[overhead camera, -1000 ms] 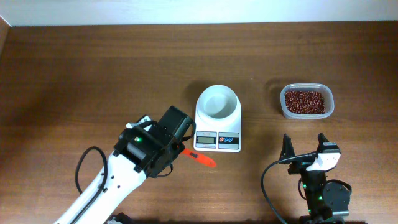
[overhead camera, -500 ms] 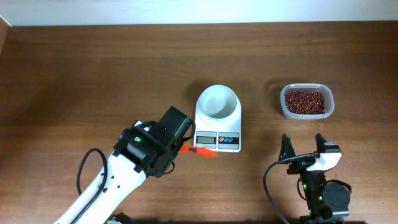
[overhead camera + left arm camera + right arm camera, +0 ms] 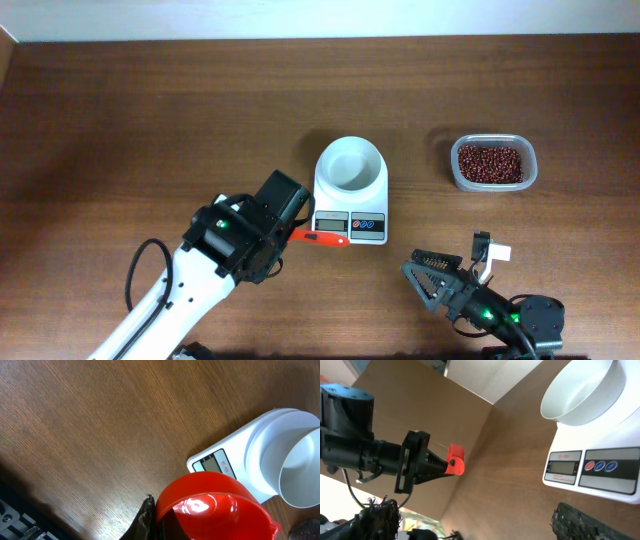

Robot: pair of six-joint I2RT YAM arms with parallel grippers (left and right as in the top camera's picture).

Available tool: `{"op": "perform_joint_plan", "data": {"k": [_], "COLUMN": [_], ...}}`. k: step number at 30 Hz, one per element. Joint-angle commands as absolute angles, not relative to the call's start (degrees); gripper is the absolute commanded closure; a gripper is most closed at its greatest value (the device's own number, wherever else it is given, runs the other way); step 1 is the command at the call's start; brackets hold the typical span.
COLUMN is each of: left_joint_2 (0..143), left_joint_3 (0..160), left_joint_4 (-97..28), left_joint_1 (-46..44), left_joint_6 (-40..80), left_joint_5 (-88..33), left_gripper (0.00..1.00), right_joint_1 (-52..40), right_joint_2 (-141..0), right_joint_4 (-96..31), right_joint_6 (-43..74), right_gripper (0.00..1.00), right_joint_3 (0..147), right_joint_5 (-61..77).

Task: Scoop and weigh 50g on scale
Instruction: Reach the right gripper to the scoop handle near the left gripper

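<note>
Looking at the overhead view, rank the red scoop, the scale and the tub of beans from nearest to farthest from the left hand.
1. The red scoop: gripped in the left hand, sticking out to its right.
2. The scale: just past the scoop's tip, near the table's middle.
3. The tub of red beans: far off to the right, beyond the scale.

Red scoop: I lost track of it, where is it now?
In the overhead view the red scoop is gripped in the left hand, near the table's middle, its tip at the front edge of the scale by the display.
</note>
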State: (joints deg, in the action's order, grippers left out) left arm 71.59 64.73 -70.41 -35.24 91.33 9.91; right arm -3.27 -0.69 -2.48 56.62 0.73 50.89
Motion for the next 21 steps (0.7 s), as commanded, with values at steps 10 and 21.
{"op": "perform_joint_plan", "data": {"k": [10,21], "left_joint_2": [71.68,71.68], "left_joint_3": [65.73,65.73], "left_joint_4": [-69.63,-68.93], "left_joint_1": [-35.57,-35.57], "left_joint_6": [92.12,82.17], "left_joint_5": [10.74,8.58], "left_gripper": [1.0,1.0], "right_joint_1": [-3.75,-3.79], "right_joint_2": [-25.76,-44.62], "right_joint_4": [-4.47,4.97], "right_joint_6": [49.67,46.72], "right_gripper": [0.01,0.01], "right_joint_3": [9.78,10.96], "right_joint_5": [50.33,59.83]}}
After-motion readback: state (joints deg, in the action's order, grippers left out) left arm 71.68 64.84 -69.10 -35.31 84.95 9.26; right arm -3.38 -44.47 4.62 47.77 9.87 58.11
